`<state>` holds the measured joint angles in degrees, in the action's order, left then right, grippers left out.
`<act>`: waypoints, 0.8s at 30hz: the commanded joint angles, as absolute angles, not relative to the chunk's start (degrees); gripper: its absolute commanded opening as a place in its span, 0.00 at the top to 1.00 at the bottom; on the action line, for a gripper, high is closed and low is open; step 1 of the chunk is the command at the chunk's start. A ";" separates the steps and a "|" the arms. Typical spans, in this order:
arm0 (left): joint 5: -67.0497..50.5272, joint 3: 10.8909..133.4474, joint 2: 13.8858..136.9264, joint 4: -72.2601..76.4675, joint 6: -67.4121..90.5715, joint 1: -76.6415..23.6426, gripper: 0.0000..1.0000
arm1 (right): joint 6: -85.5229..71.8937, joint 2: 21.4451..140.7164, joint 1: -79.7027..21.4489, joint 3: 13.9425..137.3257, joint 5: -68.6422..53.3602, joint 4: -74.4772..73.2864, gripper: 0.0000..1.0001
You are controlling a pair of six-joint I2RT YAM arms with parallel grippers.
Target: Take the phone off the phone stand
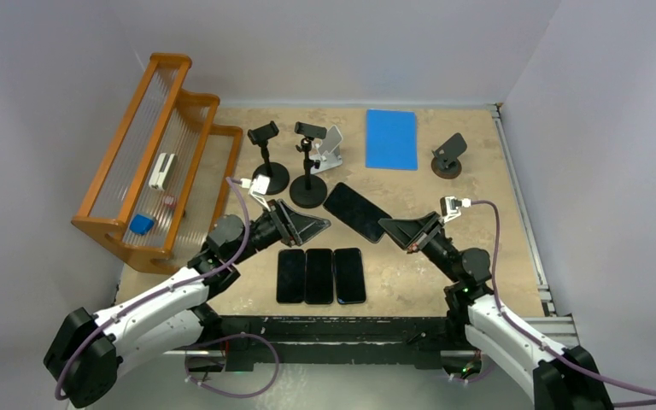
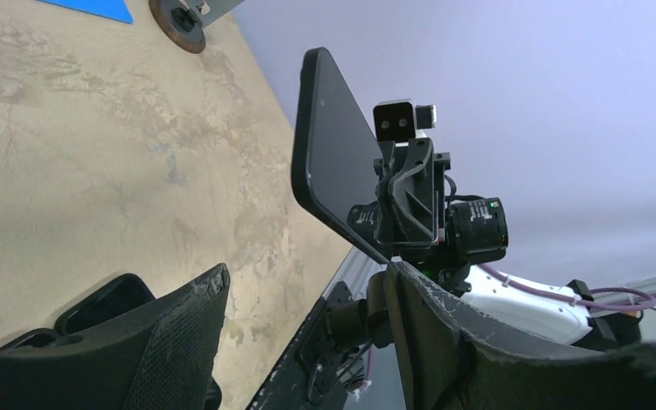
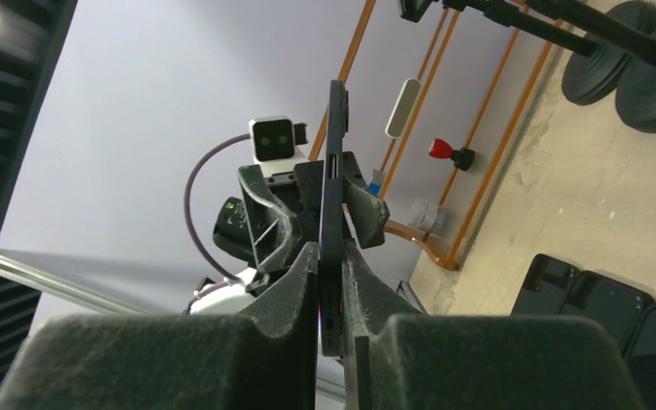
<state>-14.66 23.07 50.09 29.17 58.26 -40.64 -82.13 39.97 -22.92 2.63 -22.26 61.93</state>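
My right gripper (image 1: 390,229) is shut on a black phone (image 1: 356,211) and holds it by one end above the table, clear of every stand. In the right wrist view the phone (image 3: 334,196) stands edge-on, pinched between my fingers (image 3: 295,295). My left gripper (image 1: 323,224) is open and empty, just left of the phone, not touching it. In the left wrist view the phone (image 2: 333,154) hangs beyond my spread fingers (image 2: 179,329). Two black round-base phone stands (image 1: 308,175) (image 1: 268,161) have empty clamps.
Three black phones (image 1: 319,275) lie side by side at the front. A silver stand (image 1: 333,150), a blue pad (image 1: 391,138) and a dark stand (image 1: 448,157) are at the back. An orange wooden rack (image 1: 155,162) stands at the left.
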 commanded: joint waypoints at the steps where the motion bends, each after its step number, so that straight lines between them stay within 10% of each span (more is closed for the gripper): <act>1: -14.43 22.14 51.45 40.22 61.32 -40.90 0.35 | -84.80 39.67 -25.20 5.07 -19.22 70.74 1.00; 24: -16.01 21.80 55.62 48.15 63.59 -40.87 0.57 | -84.63 43.77 -32.97 6.84 -14.04 73.70 1.00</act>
<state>-14.85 21.76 55.51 43.77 62.41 -40.64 -84.01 44.07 -32.18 3.14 -16.71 66.76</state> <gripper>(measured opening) 0.440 0.123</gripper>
